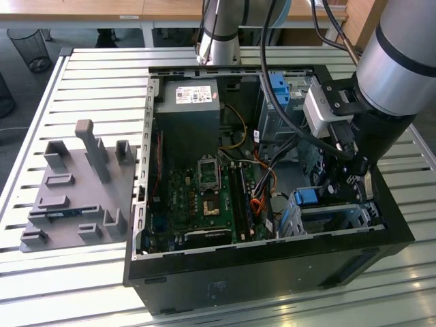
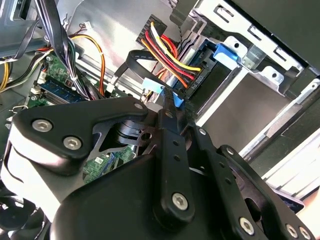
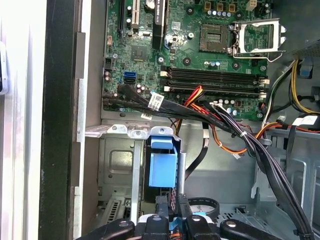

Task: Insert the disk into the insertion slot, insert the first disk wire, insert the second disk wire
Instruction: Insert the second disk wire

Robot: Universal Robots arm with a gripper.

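Exterior view: the open case [image 1: 269,262] lies on the slatted surface [image 1: 95,88], and the arm [image 1: 398,61] reaches down into its corner at the exterior view's right, where the pincer [image 1: 340,178] sits low among the drive bays. The slot [image 1: 340,216] lies just below the pincer. In the second wrist view the disk [image 2: 250,100] appears already seated there, directly ahead of the fingertips, its long axis running away from them, its blue caddy tab [image 2: 227,52] at the far end. The pincer's fingers are drawn together on a small blue-tipped wire plug [image 2: 172,100], with the disk's rear edge just beyond it. The red-and-yellow wires [image 2: 170,52] already run to that edge.
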